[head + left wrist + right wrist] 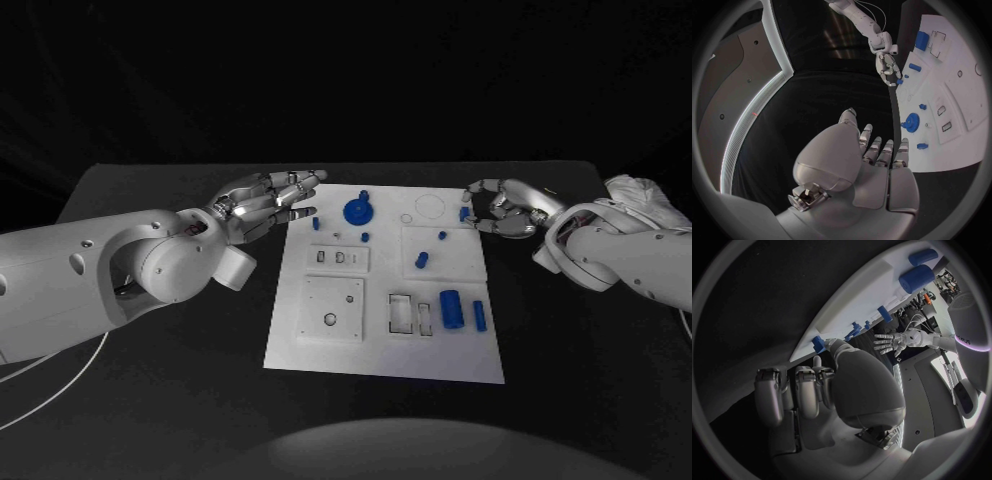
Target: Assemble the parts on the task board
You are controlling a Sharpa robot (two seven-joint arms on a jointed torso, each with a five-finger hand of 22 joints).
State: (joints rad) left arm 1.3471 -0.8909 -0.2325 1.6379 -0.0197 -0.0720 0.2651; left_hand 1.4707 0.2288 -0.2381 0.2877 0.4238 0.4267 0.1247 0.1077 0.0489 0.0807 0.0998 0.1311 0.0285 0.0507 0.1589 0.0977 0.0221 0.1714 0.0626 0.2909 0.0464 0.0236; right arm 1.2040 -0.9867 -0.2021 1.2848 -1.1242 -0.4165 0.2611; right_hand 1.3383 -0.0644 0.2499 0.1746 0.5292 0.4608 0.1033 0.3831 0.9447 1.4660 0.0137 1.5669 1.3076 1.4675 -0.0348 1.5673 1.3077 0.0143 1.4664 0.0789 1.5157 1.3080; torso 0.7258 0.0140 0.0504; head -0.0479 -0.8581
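The white task board (pixel 382 340) lies mid-table. On it are a blue gear-like disc (pixel 359 210), several small blue pegs such as one (pixel 421 260), a thick blue cylinder (pixel 451 308) and a slim blue bar (pixel 479 315). My left hand (pixel 267 200) hovers open, fingers spread, just left of the board's far left corner; its palm (pixel 861 170) holds nothing. My right hand (pixel 505 208) is at the board's far right edge, fingers curled, its thumb and a fingertip near a small blue part (pixel 464 213). That part (pixel 819 343) stands at the board's rim beside the thumb.
Recessed white blocks sit on the board: one with slots (pixel 340 258), a square one (pixel 330 310) and a framed one (pixel 408 314). A ring outline (pixel 428 207) marks the far side. Black table (pixel 173 400) surrounds the board.
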